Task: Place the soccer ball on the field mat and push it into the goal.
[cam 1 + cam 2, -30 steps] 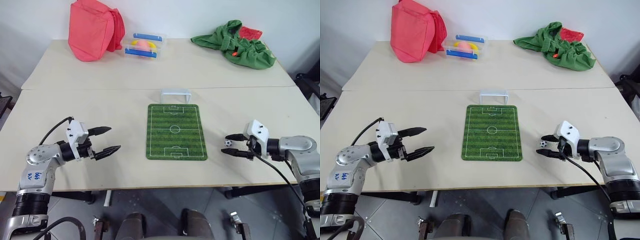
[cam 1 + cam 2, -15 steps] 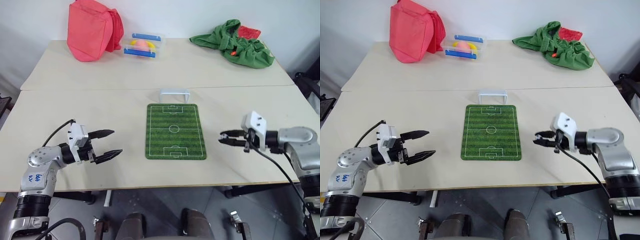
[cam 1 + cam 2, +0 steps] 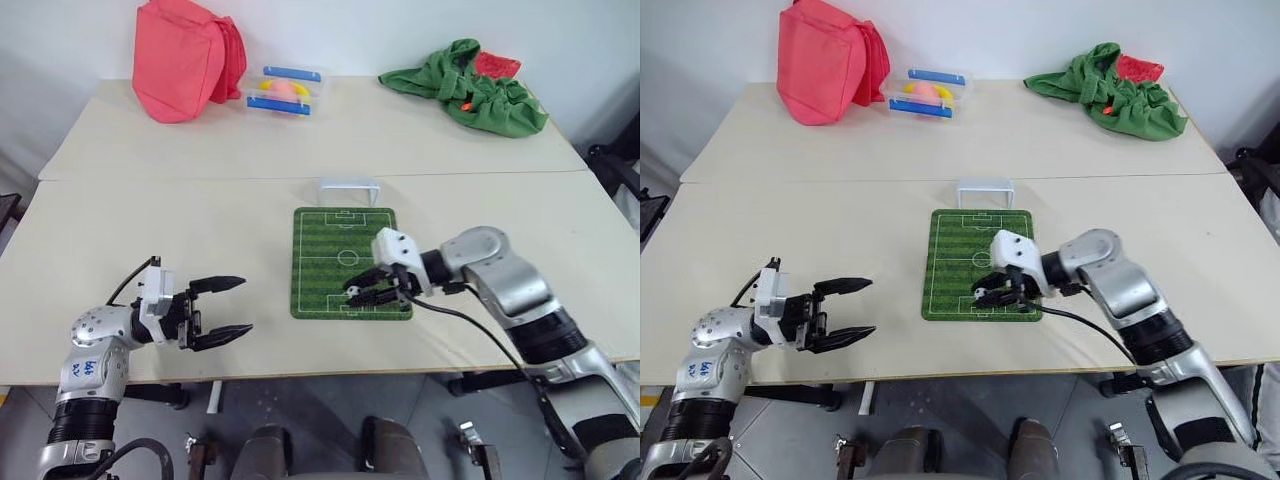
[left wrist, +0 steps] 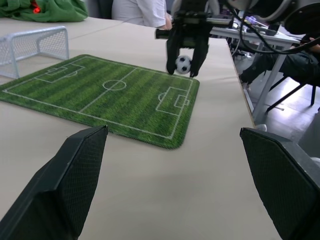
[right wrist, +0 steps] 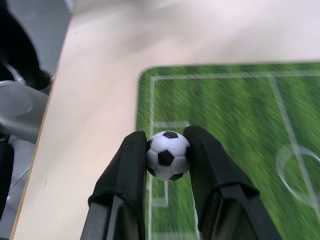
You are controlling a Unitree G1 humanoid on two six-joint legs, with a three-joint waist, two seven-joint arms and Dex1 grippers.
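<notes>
Plainly, the right gripper (image 5: 167, 162) has its two black fingers pinching the tiny white soccer ball with black patches (image 5: 168, 155), one finger on each side of it. The ball hangs just above the flat green field mat with striped grass and white pitch lines (image 3: 330, 245), over the mat's near end, around the near penalty box; from the left wrist view it does not seem to touch the mat. The left gripper (image 3: 222, 308) has its jaws spread wide with nothing between them, and it hovers over the bare worktop near the front edge, well apart from the mat on the robot's left.

The small white frame goal (image 3: 350, 188) stands on the pale tabletop (image 3: 200, 215) just beyond the mat's far end, its mouth facing the mat. Along the table's back edge lie a red fabric bag (image 3: 185, 55) at the left corner, a clear plastic box with blue bars (image 3: 285, 90) beside it, and a crumpled green cloth with red patches (image 3: 465, 90) toward the right corner.

As I judge it, the ball is picked up and brought over the mat; setting it down, releasing it and pushing it the mat's length into the goal are all left to do.
</notes>
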